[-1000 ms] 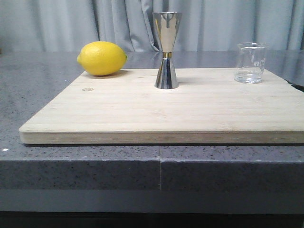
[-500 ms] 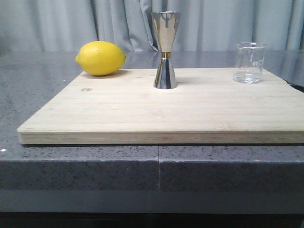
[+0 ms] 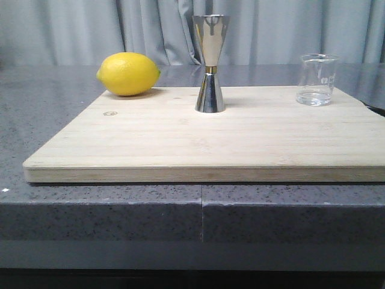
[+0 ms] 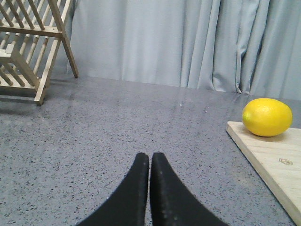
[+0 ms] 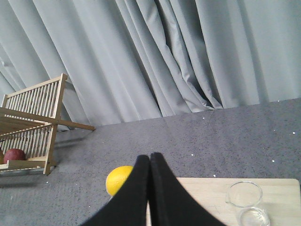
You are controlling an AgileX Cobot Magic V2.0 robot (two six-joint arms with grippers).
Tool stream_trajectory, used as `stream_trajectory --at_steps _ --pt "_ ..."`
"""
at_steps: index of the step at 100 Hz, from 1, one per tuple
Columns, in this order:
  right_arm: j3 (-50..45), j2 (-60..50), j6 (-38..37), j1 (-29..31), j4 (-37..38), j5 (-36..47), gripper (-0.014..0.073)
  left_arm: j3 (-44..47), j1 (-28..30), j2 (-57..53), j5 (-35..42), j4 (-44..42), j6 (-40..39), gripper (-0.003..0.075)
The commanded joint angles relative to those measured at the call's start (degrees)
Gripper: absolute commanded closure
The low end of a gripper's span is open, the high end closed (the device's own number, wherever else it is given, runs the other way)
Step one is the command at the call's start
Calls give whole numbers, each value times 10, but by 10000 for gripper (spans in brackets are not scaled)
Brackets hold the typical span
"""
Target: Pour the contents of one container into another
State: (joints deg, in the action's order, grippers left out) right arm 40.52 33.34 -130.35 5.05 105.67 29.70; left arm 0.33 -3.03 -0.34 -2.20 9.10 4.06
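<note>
Both our left gripper (image 4: 150, 157) and right gripper (image 5: 150, 157) are pressed closed on nothing, so we should open the right one wide, grab the glass cup (image 3: 317, 80) at the board's (image 3: 204, 144) far right, and tip slowly into the metal cup (image 3: 210, 63) in the middle.

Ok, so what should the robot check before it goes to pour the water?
1. Beaker upright on the wooden board, a little clear liquid at its bottom: ok.
2. Jigger upright mid-board, open top up: ok.
3. Gap between beaker and jigger free of things: ok.
4. Lemon at the board's far left corner, apart from the jigger: ok.
5. Right tool open for a grasp: not ok, its fingers are pressed together and hold nothing.
6. Left tool out of the way: ok, it is shut over bare counter, left of the board.
</note>
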Motion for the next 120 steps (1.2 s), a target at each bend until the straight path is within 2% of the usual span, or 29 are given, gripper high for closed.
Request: stream_trajectory --at_steps 1,22,27,37,62,77,99,103,104,105,110,112,113,117,119,120 --pt "14 1 2 4 13 -19 661 11 2 -13 46 7 0 741" --pt "14 1 11 4 13 -20 661 11 2 -13 46 7 0 741" --pt "14 1 40 4 13 -42 661 11 2 -13 46 7 0 741" --pt "-3 -6 46 3 13 -70 661 11 2 -13 46 7 0 741" --pt "-185 -170 45 3 13 -196 661 11 2 -13 46 7 0 741" --pt "-280 -268 45 3 13 -196 661 11 2 -13 46 7 0 741" --pt "-326 -334 48 3 -1 -217 661 11 2 -13 46 7 0 741" --pt "-334 -339 96 3 -36 -220 661 11 2 -13 46 7 0 741" --pt "-336 -341 132 3 -81 -222 661 11 2 -13 46 7 0 741" --pt "-338 -342 154 3 -81 -222 661 11 2 -13 46 7 0 741" --pt "-345 -347 341 3 -236 -222 661 11 2 -13 46 7 0 741" --pt "-347 -350 447 3 -334 -222 661 11 2 -13 46 7 0 741" --pt "-348 -350 447 3 -357 -222 661 11 2 -13 46 7 0 741" --pt "-350 -350 583 3 -471 -228 661 11 2 -13 46 7 0 741" --pt "-352 -350 665 3 -558 -240 661 11 2 -13 46 7 0 741" --pt "-352 -350 665 3 -579 -243 661 11 2 -13 46 7 0 741"
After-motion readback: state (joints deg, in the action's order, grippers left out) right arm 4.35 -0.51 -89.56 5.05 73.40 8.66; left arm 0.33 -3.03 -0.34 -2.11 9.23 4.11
